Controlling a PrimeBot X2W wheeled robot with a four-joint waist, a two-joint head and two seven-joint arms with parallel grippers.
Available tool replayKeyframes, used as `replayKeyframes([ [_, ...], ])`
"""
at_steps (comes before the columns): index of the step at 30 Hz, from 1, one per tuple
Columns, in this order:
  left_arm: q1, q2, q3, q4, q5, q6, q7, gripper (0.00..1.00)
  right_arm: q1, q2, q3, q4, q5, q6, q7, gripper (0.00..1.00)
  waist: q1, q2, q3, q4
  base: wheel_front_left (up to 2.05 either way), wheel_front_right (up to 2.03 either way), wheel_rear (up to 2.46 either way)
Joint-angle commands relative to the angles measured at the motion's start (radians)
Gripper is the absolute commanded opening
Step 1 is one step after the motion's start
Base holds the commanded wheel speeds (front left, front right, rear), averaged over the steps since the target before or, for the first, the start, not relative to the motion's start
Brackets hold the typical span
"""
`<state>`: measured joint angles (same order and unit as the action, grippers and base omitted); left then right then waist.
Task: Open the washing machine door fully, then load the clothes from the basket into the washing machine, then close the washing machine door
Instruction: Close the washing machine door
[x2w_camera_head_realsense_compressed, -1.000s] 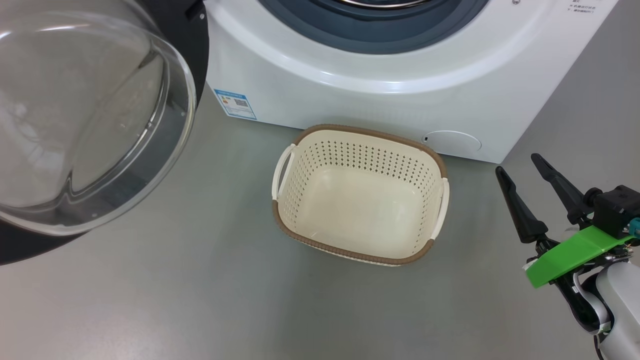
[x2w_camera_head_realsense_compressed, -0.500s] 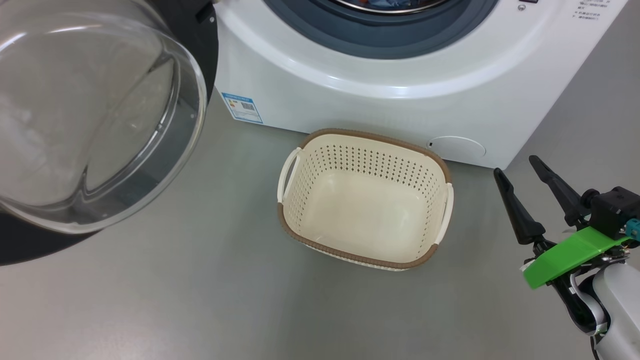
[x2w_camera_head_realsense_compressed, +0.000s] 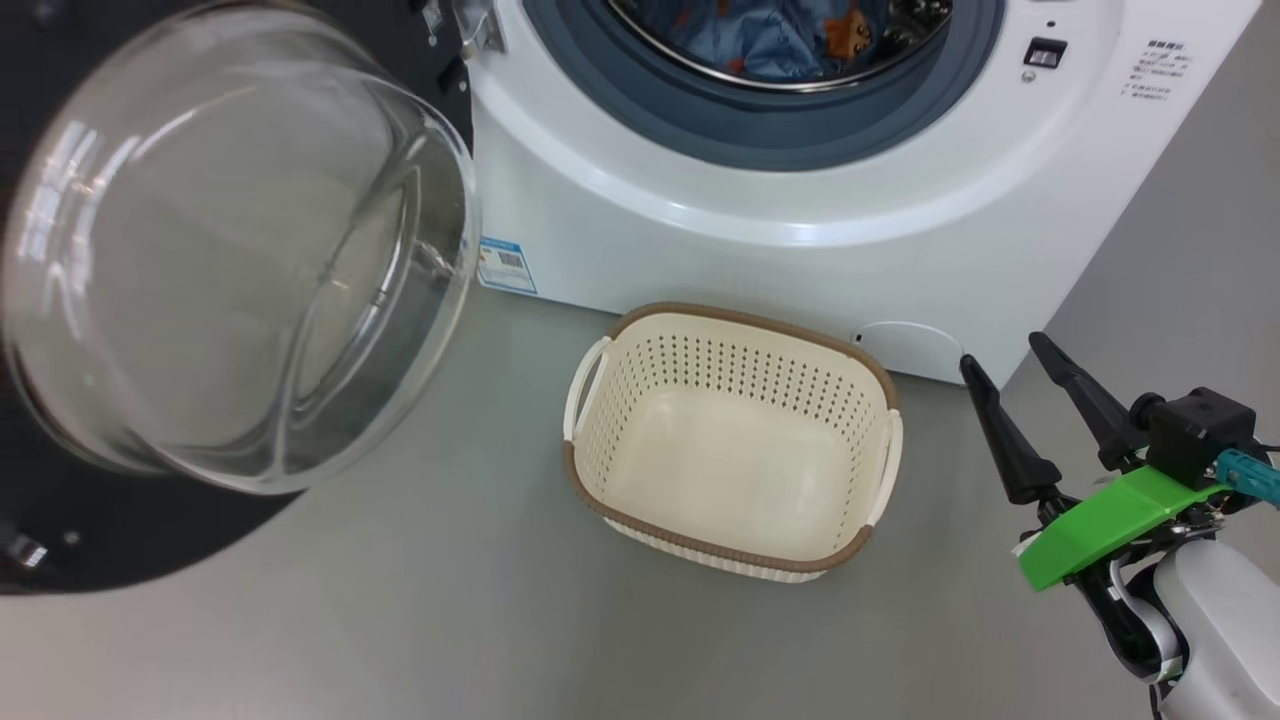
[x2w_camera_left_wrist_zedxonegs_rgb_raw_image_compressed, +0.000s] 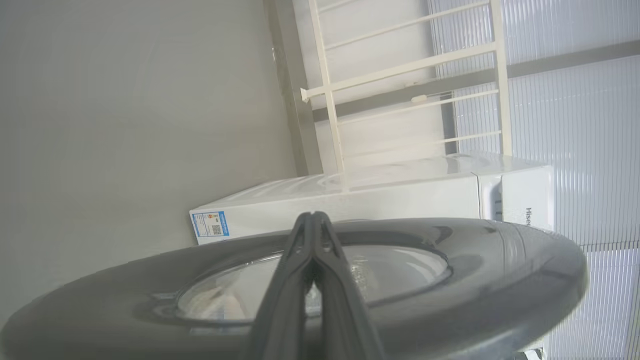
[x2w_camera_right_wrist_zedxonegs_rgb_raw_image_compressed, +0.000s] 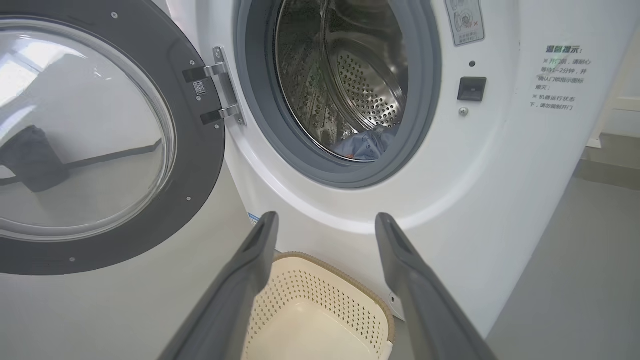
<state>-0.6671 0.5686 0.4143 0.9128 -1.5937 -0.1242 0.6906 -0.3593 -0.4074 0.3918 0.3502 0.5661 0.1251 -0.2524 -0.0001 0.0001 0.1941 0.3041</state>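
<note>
The washing machine stands ahead with its door swung wide open to the left. Light blue clothes with orange-brown print lie inside the steel drum. On the floor before the machine sits the cream basket, with nothing in it. My right gripper hovers open to the right of the basket, holding nothing. In the left wrist view my left gripper is shut, its fingers pressed together just outside the door's dark outer rim.
Grey floor spreads around the basket. A blue label sticker is on the machine's lower left corner. A white rail frame and a ribbed wall stand behind the machine in the left wrist view.
The head camera has tilted up, so the drum opening and the clothes inside came into view. The basket keeps its place, but the door and right gripper have moved a little.
</note>
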Motion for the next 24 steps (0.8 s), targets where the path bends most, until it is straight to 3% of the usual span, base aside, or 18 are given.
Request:
replayKeyframes([
  [1, 0.032, 0.026, -0.006, -0.038, -0.013, -0.006, 0.054, 0.00, 0.013, -0.001, 0.018, -0.015, 0.014, 0.006, -0.008, 1.00, 0.0001, -0.0001, -0.023, -0.003, 0.00, 0.00, 0.00],
  [12, 0.166, -0.004, -0.035, -0.234, -0.051, 0.012, 0.241, 0.00, 0.048, 0.041, -0.008, -0.020, 0.017, 0.006, -0.009, 1.00, 0.0001, -0.0001, -0.074, -0.011, 0.00, 0.00, 0.00],
  [17, 0.254, -0.040, -0.060, -0.398, -0.058, 0.057, 0.299, 0.00, 0.070, 0.066, -0.017, -0.020, 0.017, 0.006, -0.009, 1.00, 0.0001, -0.0001, -0.105, -0.019, 0.00, 0.00, 0.00],
  [24, 0.398, -0.110, -0.073, -0.707, -0.094, 0.156, 0.352, 0.00, 0.091, 0.094, -0.027, -0.027, 0.018, 0.006, -0.009, 1.00, 0.0001, -0.0001, -0.138, -0.060, 0.00, 0.00, 0.00],
])
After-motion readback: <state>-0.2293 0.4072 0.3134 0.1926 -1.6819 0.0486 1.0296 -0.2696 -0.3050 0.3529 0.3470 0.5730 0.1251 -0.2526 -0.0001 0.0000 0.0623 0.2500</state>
